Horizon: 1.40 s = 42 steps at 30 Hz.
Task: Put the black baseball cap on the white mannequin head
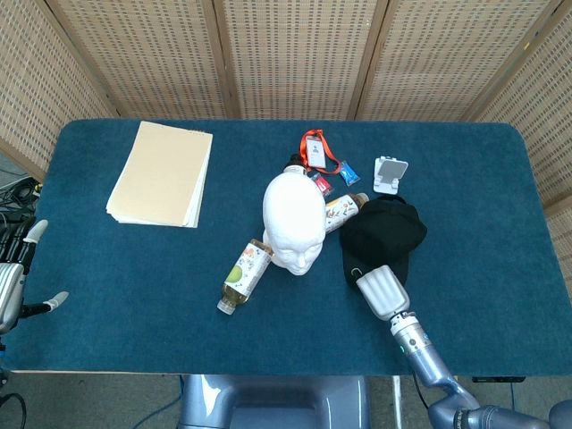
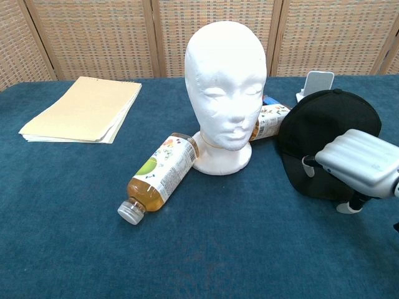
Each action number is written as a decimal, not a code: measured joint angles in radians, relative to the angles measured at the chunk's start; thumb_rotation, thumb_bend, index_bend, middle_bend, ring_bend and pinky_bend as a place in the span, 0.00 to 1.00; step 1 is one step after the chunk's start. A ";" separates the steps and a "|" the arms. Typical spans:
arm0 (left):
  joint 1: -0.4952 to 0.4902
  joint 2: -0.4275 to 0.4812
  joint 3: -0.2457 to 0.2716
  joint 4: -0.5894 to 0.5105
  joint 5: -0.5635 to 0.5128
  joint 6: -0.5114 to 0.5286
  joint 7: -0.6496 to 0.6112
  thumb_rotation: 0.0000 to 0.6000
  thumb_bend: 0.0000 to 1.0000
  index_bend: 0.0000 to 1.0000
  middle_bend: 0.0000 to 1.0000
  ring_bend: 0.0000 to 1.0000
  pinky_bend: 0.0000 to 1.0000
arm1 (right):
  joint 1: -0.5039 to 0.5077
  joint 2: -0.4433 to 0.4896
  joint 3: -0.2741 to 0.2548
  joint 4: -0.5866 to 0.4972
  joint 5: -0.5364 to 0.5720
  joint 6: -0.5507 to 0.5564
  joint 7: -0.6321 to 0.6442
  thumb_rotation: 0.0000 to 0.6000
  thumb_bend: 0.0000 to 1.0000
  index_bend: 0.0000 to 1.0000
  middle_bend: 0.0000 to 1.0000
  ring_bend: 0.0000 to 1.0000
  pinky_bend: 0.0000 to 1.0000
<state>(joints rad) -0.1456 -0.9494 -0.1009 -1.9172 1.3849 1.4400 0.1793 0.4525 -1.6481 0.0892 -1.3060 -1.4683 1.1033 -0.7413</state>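
The right hand's (image 2: 360, 167) fingers (image 2: 308, 166) curled down over the brim of the black baseball cap (image 1: 386, 229), apparently to pinch it for lifting, though no firm grip could be confirmed. The cap lay flat on the surface (image 1: 134, 268), just beside the white mannequin head (image 2: 225, 81), which stood upright and bare. The left hand (image 1: 11, 284) hung off the surface's edge, fingers apart and holding nothing.

The cap (image 2: 324, 131) is black, the head (image 2: 225, 81) plain white, the table (image 1: 107, 268) deep blue. The bottle (image 2: 157, 174) holds amber drink under a white label with green fruit, the papers (image 1: 163, 174) are pale cream, and the lanyard (image 1: 315, 147) is orange.
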 measured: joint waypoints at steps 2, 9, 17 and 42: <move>0.000 0.000 0.001 0.000 0.000 0.000 0.000 1.00 0.00 0.00 0.00 0.00 0.00 | 0.001 -0.004 0.000 0.007 0.000 0.007 -0.001 1.00 0.09 0.44 0.99 1.00 1.00; 0.000 0.000 0.003 -0.001 0.002 0.001 -0.001 1.00 0.00 0.00 0.00 0.00 0.00 | 0.006 -0.031 -0.017 0.093 -0.059 0.065 -0.011 1.00 0.15 0.51 0.99 1.00 1.00; 0.000 0.000 0.003 0.000 0.004 0.003 -0.001 1.00 0.00 0.00 0.00 0.00 0.00 | 0.013 -0.086 -0.023 0.247 -0.132 0.170 0.006 1.00 0.17 0.49 0.99 1.00 1.00; -0.005 -0.001 0.008 -0.003 0.004 -0.005 0.001 1.00 0.00 0.00 0.00 0.00 0.00 | 0.081 -0.180 0.077 0.500 -0.120 0.281 0.094 1.00 0.39 0.38 0.98 1.00 1.00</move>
<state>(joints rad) -0.1508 -0.9504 -0.0933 -1.9206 1.3884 1.4354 0.1801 0.5330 -1.8280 0.1658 -0.8056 -1.5882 1.3843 -0.6476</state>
